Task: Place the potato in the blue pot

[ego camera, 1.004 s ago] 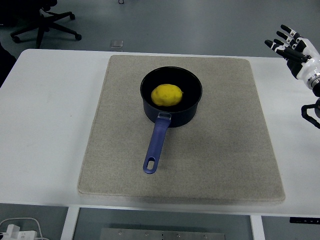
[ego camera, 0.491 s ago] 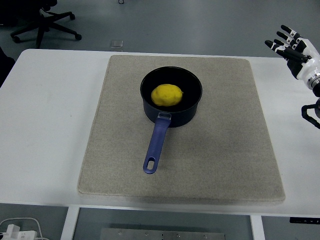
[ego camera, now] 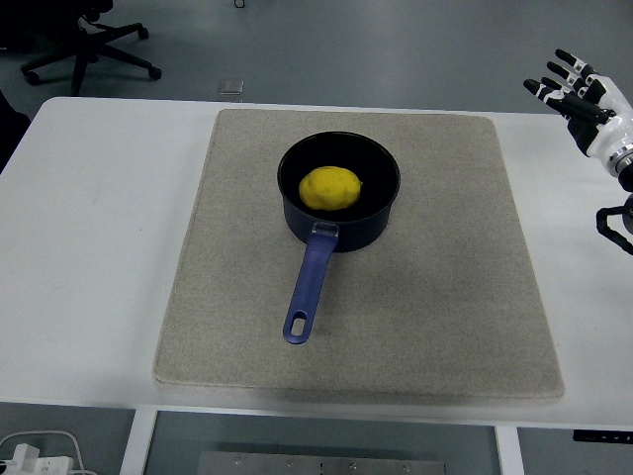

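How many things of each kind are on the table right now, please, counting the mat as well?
Pots: 1, the blue pot, handle toward the near edge
Potatoes: 1, the yellow potato, inside the pot
Mats: 1, the beige mat under the pot
Total: 3
The right hand is raised at the right edge, fingers spread, holding nothing.
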Controlling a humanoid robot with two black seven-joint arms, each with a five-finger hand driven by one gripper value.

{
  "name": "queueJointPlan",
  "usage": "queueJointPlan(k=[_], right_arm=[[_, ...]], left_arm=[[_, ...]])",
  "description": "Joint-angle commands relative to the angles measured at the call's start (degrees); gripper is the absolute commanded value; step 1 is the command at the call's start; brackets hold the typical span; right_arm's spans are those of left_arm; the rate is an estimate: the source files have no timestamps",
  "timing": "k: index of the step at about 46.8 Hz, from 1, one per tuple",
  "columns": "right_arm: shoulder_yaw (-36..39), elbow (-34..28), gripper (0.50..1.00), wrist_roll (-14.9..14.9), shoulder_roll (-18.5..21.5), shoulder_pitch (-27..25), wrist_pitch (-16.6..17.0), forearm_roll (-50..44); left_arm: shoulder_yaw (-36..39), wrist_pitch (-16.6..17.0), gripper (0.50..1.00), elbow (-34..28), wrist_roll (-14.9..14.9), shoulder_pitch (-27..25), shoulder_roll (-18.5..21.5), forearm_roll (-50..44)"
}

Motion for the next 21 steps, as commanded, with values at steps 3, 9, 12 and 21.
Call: queueJointPlan(k=[3, 9, 12, 21], right_arm=[[0.0, 0.0, 0.932, 0.0, 0.1, 0.0, 0.0, 0.0], [0.0, 0.0, 0.932, 0.0, 0.1, 0.0, 0.0, 0.0], [-0.1, 0.0, 0.932, 0.0, 0.0, 0.0, 0.0, -0.1], [-0.1, 0.0, 0.932, 0.0, -0.3, 0.1, 0.0, -0.1]], left_arm=[[0.0, 0.0, 0.994, 0.0, 0.0, 0.0, 0.0, 0.0], [0.0, 0.0, 0.994, 0.0, 0.0, 0.0, 0.0, 0.0], [0.0, 0.0, 0.996, 0.0, 0.0, 0.0, 0.0, 0.0], [0.0, 0.0, 0.994, 0.0, 0.0, 0.0, 0.0, 0.0]])
